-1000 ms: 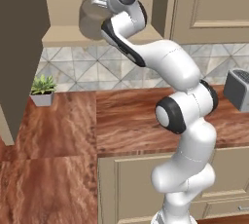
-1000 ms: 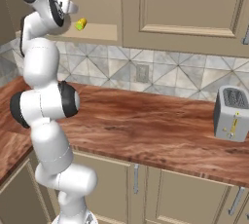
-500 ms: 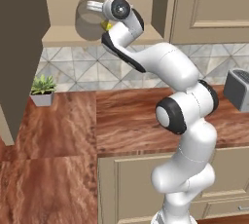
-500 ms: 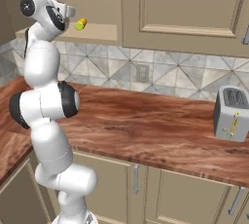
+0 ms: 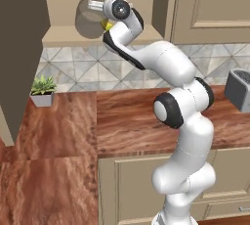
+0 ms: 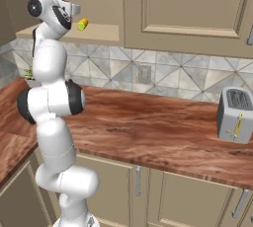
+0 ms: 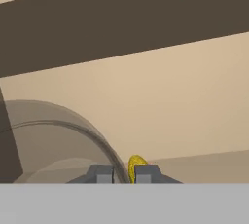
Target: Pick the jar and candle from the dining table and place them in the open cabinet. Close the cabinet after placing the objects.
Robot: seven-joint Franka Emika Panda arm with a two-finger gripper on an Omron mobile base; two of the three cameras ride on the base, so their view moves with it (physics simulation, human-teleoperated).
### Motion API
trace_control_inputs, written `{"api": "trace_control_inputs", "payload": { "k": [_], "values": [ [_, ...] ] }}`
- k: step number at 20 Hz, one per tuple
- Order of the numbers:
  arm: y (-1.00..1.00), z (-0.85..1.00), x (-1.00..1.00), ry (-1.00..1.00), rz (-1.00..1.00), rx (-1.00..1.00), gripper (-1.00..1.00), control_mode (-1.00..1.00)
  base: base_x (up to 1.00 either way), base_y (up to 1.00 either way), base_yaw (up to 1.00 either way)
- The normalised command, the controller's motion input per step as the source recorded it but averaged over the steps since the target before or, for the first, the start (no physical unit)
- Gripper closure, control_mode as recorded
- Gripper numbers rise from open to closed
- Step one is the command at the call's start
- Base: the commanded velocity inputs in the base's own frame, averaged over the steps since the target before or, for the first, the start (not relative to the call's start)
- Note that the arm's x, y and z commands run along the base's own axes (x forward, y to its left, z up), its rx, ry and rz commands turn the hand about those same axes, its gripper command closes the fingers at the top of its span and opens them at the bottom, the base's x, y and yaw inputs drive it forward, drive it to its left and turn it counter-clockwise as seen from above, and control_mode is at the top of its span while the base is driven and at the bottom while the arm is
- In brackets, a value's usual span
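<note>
The jar (image 5: 90, 16) sits on the shelf of the open cabinet (image 5: 58, 35), its smoky wall filling the lower left of the hand view. The gripper (image 7: 123, 173) is up at the shelf with its fingers (image 7: 100, 174) nearly closed around the jar's thin edge, so the placing step looks under way. Next comes letting go and backing out without tipping the jar. A small yellow object (image 6: 82, 24) lies just beside the fingers; whether it is the candle is hard to make out. The cabinet door (image 5: 22, 57) hangs open, dark.
</note>
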Motion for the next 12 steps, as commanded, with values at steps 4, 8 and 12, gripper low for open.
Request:
{"api": "trace_control_inputs", "payload": {
  "k": [4,8,12],
  "values": [
    [0.16,-0.21,0.31,0.00,0.00,-0.01,1.00,-1.00,0.00,0.00,0.00],
    [0.18,-0.19,0.33,0.00,0.00,-0.01,1.00,-1.00,0.00,0.00,0.00],
    [0.19,-0.21,0.49,0.00,0.00,-0.03,1.00,-1.00,0.00,0.00,0.00]
  ]
}}
